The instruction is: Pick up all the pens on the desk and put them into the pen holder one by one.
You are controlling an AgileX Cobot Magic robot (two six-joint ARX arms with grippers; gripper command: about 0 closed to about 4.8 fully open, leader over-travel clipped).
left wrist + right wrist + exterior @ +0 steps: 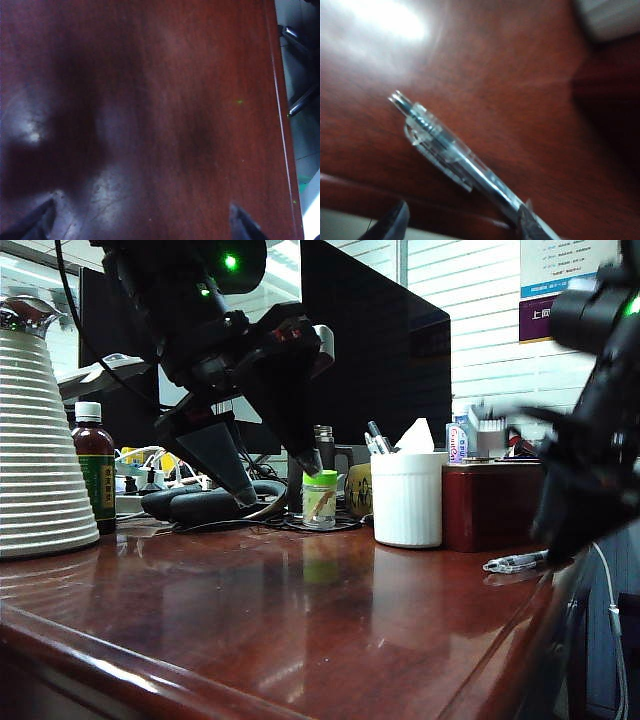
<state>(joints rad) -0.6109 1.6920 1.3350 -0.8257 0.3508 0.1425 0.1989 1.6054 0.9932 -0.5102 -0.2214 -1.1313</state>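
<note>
The surface (300, 610) is nearly bare around the white ribbed pen holder (407, 498), which stands at its back, touching or just beside a dark red box (492, 505). At least two pens (376, 437) already stick up out of the pen holder, along with something white and pointed that I cannot identify. So I judge most of the job done, with one pen left.

That last one is the clear pen (455, 155). It lies on the surface well to the right of the pen holder, close to the surface's edge, where the exterior view also shows it (515, 561).

My right pincer (465, 225) hangs over that pen with its jaws apart; one fingertip seems to touch the barrel's near end, but nothing is gripped yet. My left pincer (145, 225) is spread wide and empty over bare wood, to the left of the pen holder.

Hard to make out: my right arm is a dark blur in the exterior view, so that pincer's tips are lost there. The wrist picture is smeared too, and the pen's writing end is cut off by the frame. How many pens are inside the pen holder I cannot count for sure.
</note>
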